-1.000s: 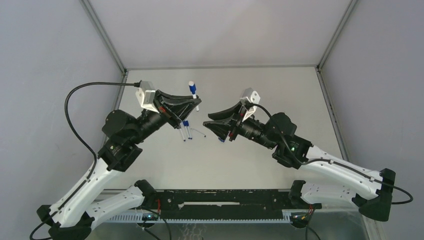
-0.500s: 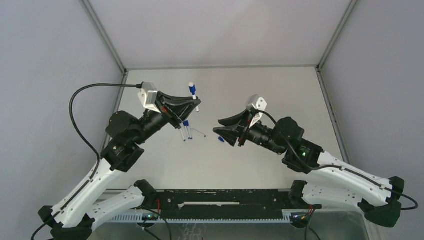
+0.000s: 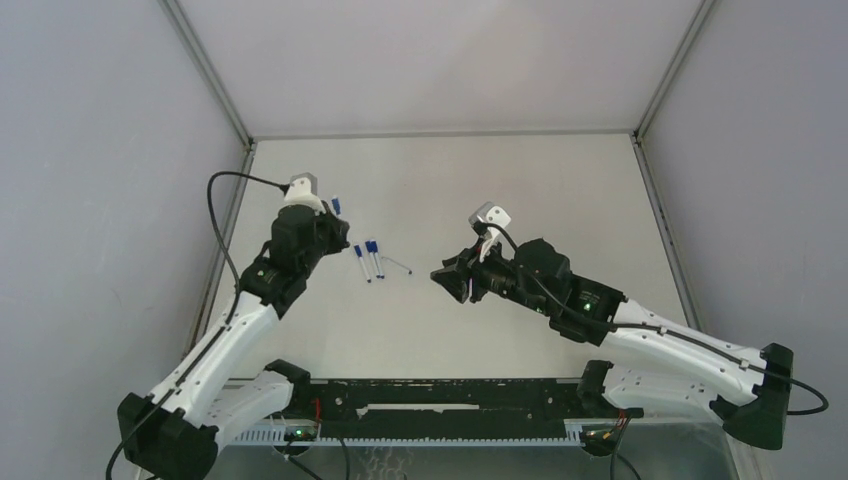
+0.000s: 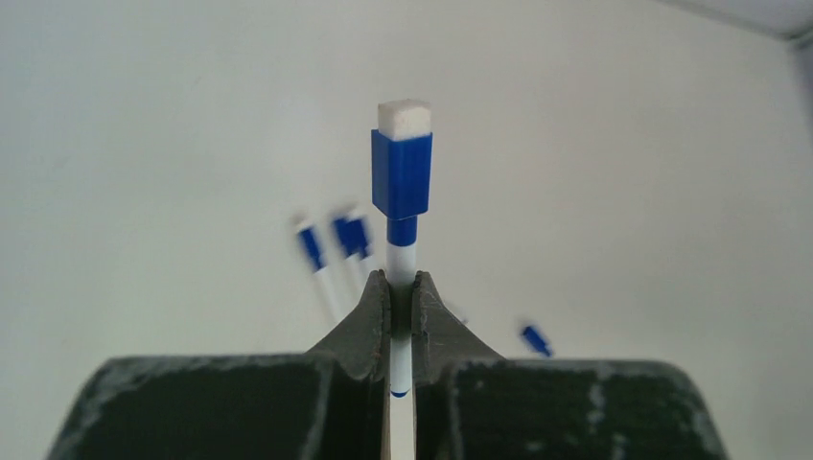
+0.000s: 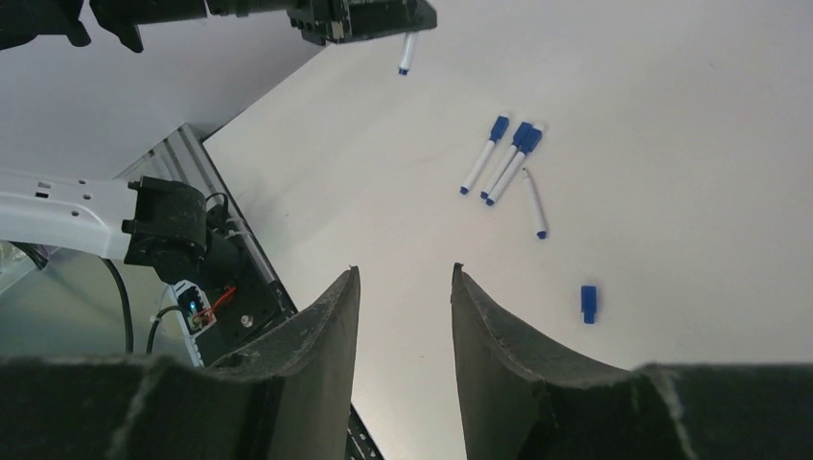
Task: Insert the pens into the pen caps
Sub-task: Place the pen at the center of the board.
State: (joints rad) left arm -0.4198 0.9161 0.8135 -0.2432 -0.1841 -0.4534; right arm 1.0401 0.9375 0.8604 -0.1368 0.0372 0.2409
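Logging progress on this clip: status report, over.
Left gripper shut on a capped pen. Right gripper open, empty. Three capped pens, one bare pen and a loose cap lie on the table. Nothing blocking them.

Black two-finger left gripper [image 4: 402, 287] clamped narrow, its white arm [image 3: 225, 335] reaching far forward; black two-finger right gripper [image 5: 403, 276] parted partway, pointing leftward
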